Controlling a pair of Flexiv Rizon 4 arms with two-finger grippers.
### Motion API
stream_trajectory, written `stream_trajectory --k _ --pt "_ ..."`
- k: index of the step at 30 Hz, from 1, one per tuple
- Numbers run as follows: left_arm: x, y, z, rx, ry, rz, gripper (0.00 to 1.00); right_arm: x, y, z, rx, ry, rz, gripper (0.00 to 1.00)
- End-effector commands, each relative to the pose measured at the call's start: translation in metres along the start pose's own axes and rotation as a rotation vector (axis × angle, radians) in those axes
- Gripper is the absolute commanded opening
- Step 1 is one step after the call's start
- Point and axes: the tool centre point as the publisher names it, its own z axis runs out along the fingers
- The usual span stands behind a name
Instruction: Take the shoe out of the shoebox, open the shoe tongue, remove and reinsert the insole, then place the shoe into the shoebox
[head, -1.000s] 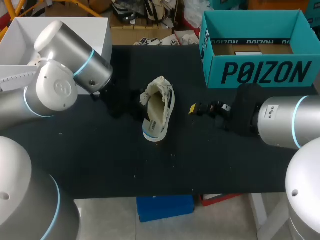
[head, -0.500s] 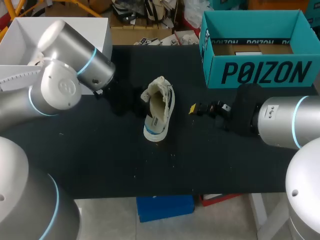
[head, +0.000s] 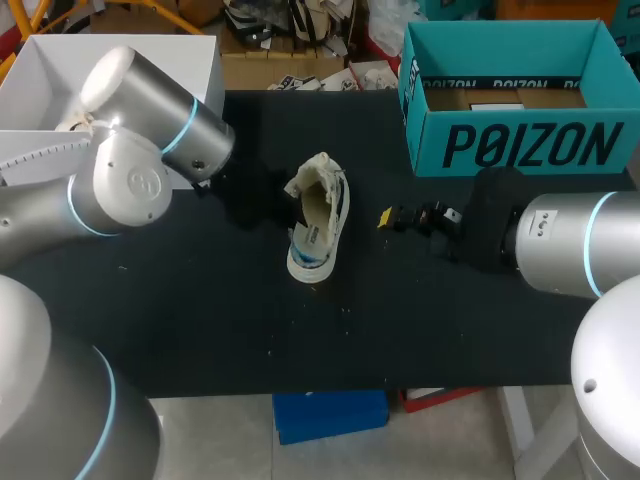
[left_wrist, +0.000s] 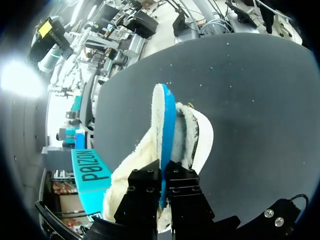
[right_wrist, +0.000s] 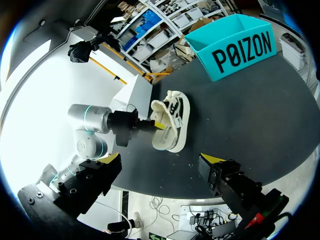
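Left gripper (left_wrist: 162, 186): black fingers clamped from both sides on a thin sheet standing on edge. It reads as the insole (left_wrist: 164, 125), blue on one face and white fleece on the other. The sheet runs out ahead of the fingers to a rounded tip.

Just beside it is the shoe (head: 318, 228). It is white and fleece-lined, pale inside the opening, with blue trim along the sole. It stands on its sole mid-table, with the opening facing up.

Table (head: 200, 320): flat, matte black, flecked with pale specks and crumbs.

Shoebox (head: 520, 145): teal card with straight walls and an open top, upright at the far right of the table. Brown card shows on its floor. It is well apart from the shoe.

Left arm: silver with a blue ring, coming in from the left. The wrist is held low and tilted down, with the fingers aimed at the shoe's opening.

Right arm: comes in from the right, well above the table and slanting down. Right gripper (right_wrist: 160, 159): fingers spread wide with the yellow tips far apart, nothing between them. It points at the shoe from the other side, near it but not touching.
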Motion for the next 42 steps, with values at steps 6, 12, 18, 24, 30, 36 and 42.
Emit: stream_trajectory --k 6,12,18,24,30,36,42 --pt "0.003 0.018 0.017 -0.012 0.009 -0.033 0.00 0.000 -0.003 0.002 -0.009 0.001 0.002 1.00" --pt "0.003 0.025 0.020 -0.024 0.017 -0.047 0.00 0.000 -0.003 0.002 -0.009 0.001 0.002 1.00" --pt "-0.003 0.019 0.010 -0.031 0.008 -0.038 0.23 0.000 -0.003 0.002 -0.009 0.001 0.002 1.00" --pt "-0.009 0.002 -0.010 -0.030 -0.018 -0.013 0.48 0.000 -0.003 0.002 -0.009 0.001 0.002 1.00" --pt "-0.006 -0.017 -0.018 -0.009 -0.024 0.000 0.44 0.000 -0.003 0.002 -0.009 0.001 0.002 1.00" --pt "-0.001 -0.031 -0.012 0.023 -0.001 0.008 0.36 0.000 -0.003 0.002 -0.009 0.001 0.002 1.00" --pt "0.005 -0.031 -0.003 0.029 0.036 0.017 0.33 0.000 -0.003 0.002 -0.009 0.001 0.002 1.00"
